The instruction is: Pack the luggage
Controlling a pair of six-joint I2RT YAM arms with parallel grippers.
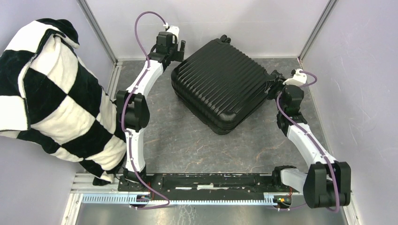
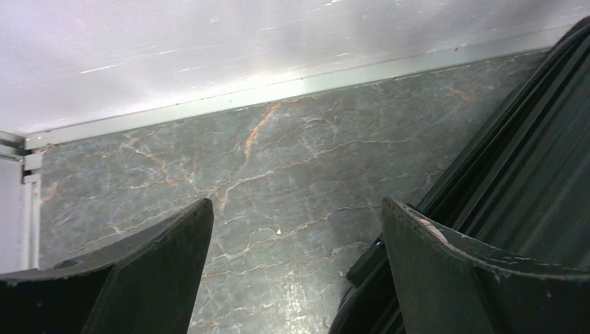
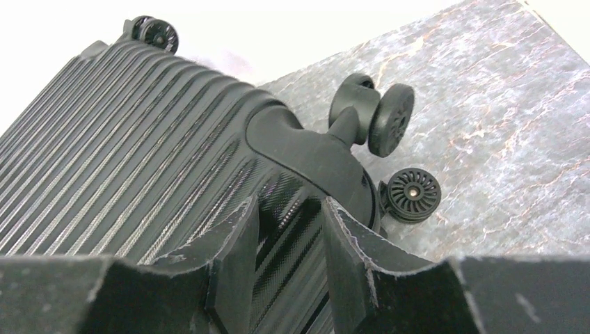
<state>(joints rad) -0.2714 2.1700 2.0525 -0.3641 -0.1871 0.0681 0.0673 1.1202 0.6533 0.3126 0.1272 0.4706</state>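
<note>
The grey marble-patterned table point(image 1: 187, 140) carries everything here. At its left side the black-and-white checkered blanket point(image 1: 51, 93) hangs in a big heap, partly over the table edge and near the base of the left arm point(image 1: 136, 108). The luggage point(image 1: 220, 84) lies closed and flat in the back middle of the table, its ribbed shell up, turned diagonally, between the two grippers. The left arm reaches to the back, and the right arm point(image 1: 305, 136) reaches to the right corner of the luggage. The left gripper point(image 2: 296, 205) is just beside the back-left edge of the luggage, with its jaws spread wide and only bare table between them. The right gripper point(image 3: 289, 205) is over the corner of the shell with its jaws half apart; whether they pinch the shell I cannot tell. Beside this corner stand two caster wheels, one upright point(image 3: 391, 120) and one showing its flat side point(image 3: 412, 195).
</note>
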